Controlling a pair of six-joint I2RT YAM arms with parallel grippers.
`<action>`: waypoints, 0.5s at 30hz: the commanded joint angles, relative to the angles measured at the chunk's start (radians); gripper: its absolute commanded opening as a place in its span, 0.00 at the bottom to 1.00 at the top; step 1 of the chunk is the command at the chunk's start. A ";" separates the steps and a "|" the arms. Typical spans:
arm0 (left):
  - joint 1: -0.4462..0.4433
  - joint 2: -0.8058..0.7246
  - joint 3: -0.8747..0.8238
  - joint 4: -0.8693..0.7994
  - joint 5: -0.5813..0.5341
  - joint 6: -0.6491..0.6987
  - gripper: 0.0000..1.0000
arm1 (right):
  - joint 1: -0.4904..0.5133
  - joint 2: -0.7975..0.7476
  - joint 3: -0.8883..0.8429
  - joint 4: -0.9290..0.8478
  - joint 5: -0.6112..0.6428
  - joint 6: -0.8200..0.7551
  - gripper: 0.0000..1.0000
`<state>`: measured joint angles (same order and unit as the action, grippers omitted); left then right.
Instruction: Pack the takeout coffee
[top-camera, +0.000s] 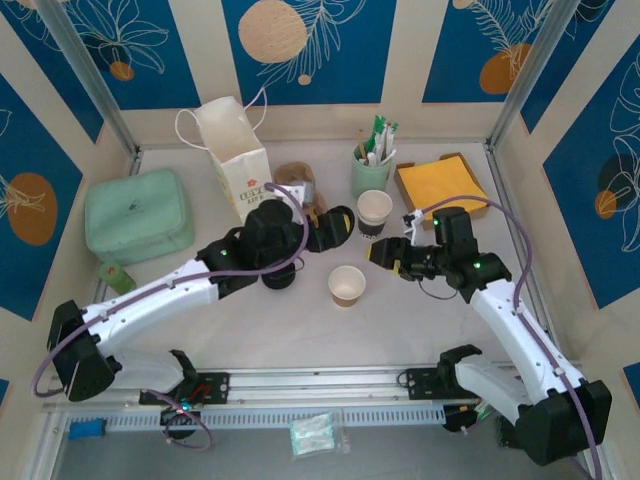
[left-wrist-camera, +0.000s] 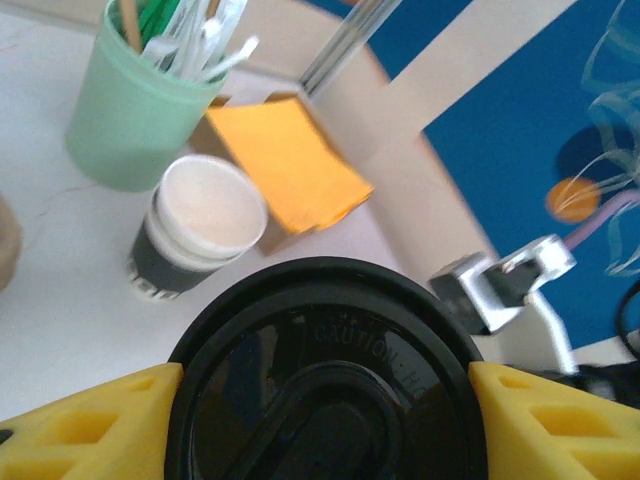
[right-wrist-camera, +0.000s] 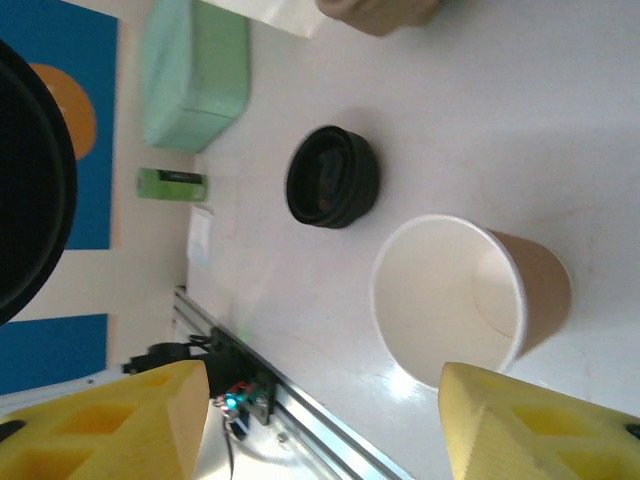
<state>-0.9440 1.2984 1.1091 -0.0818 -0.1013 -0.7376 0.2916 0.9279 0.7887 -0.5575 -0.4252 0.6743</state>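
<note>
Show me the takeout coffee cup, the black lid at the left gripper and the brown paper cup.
takeout coffee cup (top-camera: 375, 205), top external view, its open white top.
black lid (left-wrist-camera: 320, 345), left wrist view, its top face.
brown paper cup (right-wrist-camera: 445, 290), right wrist view, its inner wall.

We count two paper cups: one black-banded cup (top-camera: 374, 212) and one brown cup (top-camera: 347, 285) in front of it. Behind it is one green cup (top-camera: 369, 175) of stirrers. To its left are one black lid (top-camera: 337, 228), one white bag (top-camera: 240, 150) and one green case (top-camera: 138, 213). To its right is one napkin pile (top-camera: 440, 185).
</note>
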 joint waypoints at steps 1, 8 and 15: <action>-0.042 0.043 0.046 -0.147 -0.088 0.138 0.64 | 0.035 -0.026 -0.034 -0.041 0.095 -0.022 0.62; -0.086 0.112 0.069 -0.209 -0.159 0.188 0.63 | 0.074 -0.044 -0.088 -0.049 0.172 -0.028 0.63; -0.119 0.183 0.096 -0.246 -0.183 0.207 0.63 | 0.075 -0.051 -0.130 -0.024 0.171 -0.030 0.62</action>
<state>-1.0462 1.4601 1.1702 -0.2939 -0.2489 -0.5617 0.3607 0.8917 0.6781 -0.5846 -0.2604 0.6605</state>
